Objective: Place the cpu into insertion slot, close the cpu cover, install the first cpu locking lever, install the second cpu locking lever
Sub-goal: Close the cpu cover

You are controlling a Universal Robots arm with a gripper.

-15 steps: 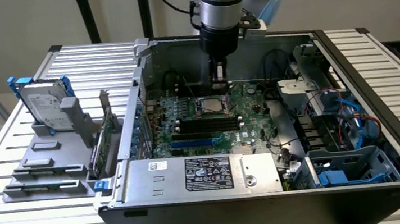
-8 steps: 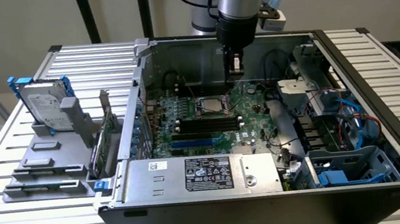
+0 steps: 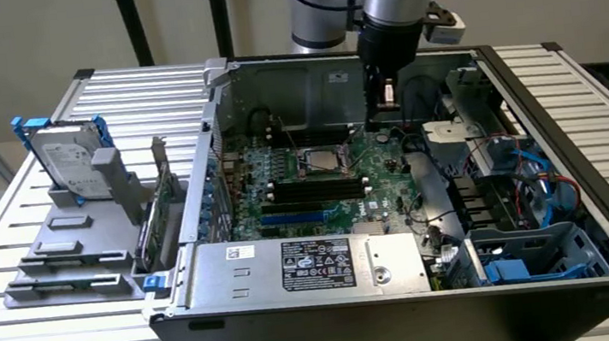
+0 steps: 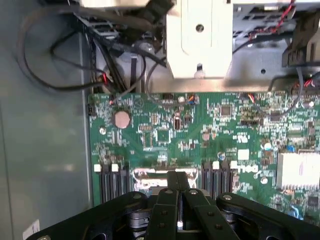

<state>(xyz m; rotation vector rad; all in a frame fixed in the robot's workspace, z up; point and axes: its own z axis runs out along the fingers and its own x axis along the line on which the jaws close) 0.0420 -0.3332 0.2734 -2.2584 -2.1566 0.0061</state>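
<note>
Made out the cpu [image 3: 322, 161] as a pale silvery square lying inside the insertion slot [image 3: 304, 170], near the middle of the green motherboard [image 3: 274, 204]; judged it seated, though not with certainty. Could not separate the cpu cover from the slot's own metal rim, nor pick out either locking lever, so left open whether lowered or raised. Found the gripper [image 3: 387, 121] hanging just beside the slot, toward the exterior view's right and farther back in the case [image 3: 582, 190], with fingers [image 4: 171, 182] pressed together and nothing clamped between them. From the wrist, saw those closed tips lying over one edge of the slot; could not tell touching from hovering. Judged the work in hand to be pressing rather than carrying. Best done by keeping the claw closed as one blunt tip, bearing on the metal frame and never on the chip's top, and coming down squarely and gently. Best done, too, by staying off the long black memory slots [image 4: 106, 185] just beside the slot on either side and the loose black cables [image 4: 55, 55] well apart from it, past the board's edge. Lost part of the slot behind the gripper's own linkage in the wrist view; lost its pins and any latch hooks to shadow in the exterior view.
</note>
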